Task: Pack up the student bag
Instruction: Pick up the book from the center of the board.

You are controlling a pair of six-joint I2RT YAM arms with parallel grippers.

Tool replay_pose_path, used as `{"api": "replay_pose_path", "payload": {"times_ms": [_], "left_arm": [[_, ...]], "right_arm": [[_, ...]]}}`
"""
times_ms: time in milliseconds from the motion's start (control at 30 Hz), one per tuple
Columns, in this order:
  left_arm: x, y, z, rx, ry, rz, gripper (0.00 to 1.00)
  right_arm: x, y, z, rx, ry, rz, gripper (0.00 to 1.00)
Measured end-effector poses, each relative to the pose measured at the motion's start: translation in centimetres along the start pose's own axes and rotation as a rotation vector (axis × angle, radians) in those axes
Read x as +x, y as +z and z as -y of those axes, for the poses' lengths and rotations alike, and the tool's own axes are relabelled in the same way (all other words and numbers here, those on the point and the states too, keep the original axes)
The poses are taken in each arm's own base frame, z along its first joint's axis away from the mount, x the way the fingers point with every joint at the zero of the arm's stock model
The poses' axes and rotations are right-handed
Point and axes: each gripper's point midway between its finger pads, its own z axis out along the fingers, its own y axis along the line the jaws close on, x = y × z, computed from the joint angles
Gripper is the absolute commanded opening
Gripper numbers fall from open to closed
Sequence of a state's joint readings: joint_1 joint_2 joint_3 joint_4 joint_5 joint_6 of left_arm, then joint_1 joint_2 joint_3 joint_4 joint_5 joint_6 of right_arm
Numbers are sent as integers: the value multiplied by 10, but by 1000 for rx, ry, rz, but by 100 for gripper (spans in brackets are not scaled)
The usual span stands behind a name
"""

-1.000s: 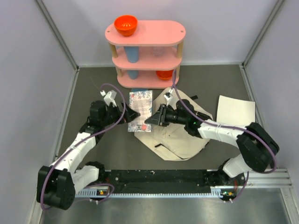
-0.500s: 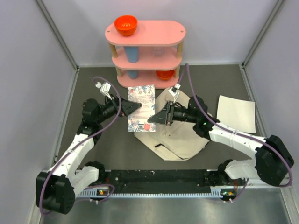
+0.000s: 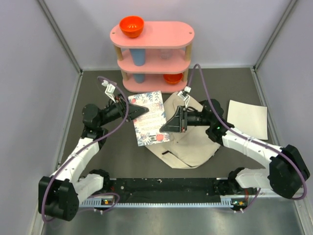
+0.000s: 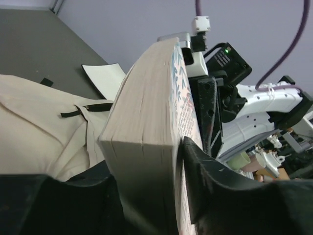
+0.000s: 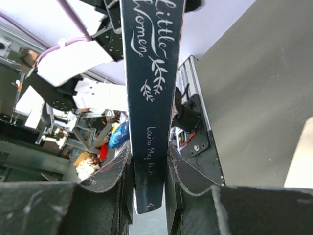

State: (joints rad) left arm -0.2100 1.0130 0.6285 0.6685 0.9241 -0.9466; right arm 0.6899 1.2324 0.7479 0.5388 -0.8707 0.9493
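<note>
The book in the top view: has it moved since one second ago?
Yes. The book has turned: its near end swung right, over the cream bag, while its far end stays just before the pink shelf.

A pink three-tier shelf (image 3: 152, 36) stands at the upper centre, against the back wall. An orange bowl (image 3: 131, 26) sits at the left end of its top tier. A blue cup (image 3: 138, 57) stands on the middle tier, with a second blue cup (image 3: 140, 77) directly below it. Another orange bowl (image 3: 171, 78) sits on the bottom tier, to the right. At the right of the frame, a white sheet (image 3: 248, 119) lies flat on the dark grey worktop (image 3: 122, 156).
</note>
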Motion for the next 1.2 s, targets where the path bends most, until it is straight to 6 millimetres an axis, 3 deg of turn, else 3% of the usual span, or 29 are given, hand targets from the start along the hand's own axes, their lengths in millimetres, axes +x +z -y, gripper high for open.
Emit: {"api": "replay_pose_path", "payload": {"times_ms": [33, 67, 100, 133, 200, 233, 300, 333, 433, 533, 767, 900, 1033, 1200], "left_arm": [[0, 0, 2, 10, -1, -5, 28], [-1, 0, 5, 23, 8, -9, 13], [-1, 1, 7, 30, 7, -12, 5], [-1, 1, 7, 34, 7, -15, 0], [-1, 2, 5, 32, -2, -15, 0], [-1, 3, 3, 31, -10, -15, 0], [-2, 3, -2, 22, -21, -11, 0], [-3, 4, -5, 11, -29, -1, 0], [-4, 2, -16, -46, -46, 42, 0], [1, -6, -36, -151, -90, 115, 0], [-7, -22, -67, -305, -172, 302, 0], [-8, -23, -76, -328, -225, 369, 0], [-8, -13, -76, -309, -275, 394, 0], [0, 4, -71, -254, -315, 378, 0]], "right_arm": [[-1, -2, 3, 6, 2, -2, 1], [-2, -5, 8, 16, 3, -2, 1], [-3, -6, 10, 20, 3, -3, 2], [-3, -7, 13, 26, -5, -7, 5], [-6, -7, 18, 36, -11, -17, 11], [-7, -6, 20, 44, -13, -21, 26], [-10, -7, 28, 81, -5, -27, 44], [-15, -6, 36, 138, 9, -15, 71], [-37, -14, 61, 295, 36, 81, 86], [-50, -35, 83, 417, 67, 219, 88], [-7, -68, 108, 521, 202, 377, 88], [-3, -61, 95, 464, 188, 443, 89], [-13, -51, 82, 376, 189, 507, 88], [-16, -35, 86, 323, 219, 521, 88]]}}
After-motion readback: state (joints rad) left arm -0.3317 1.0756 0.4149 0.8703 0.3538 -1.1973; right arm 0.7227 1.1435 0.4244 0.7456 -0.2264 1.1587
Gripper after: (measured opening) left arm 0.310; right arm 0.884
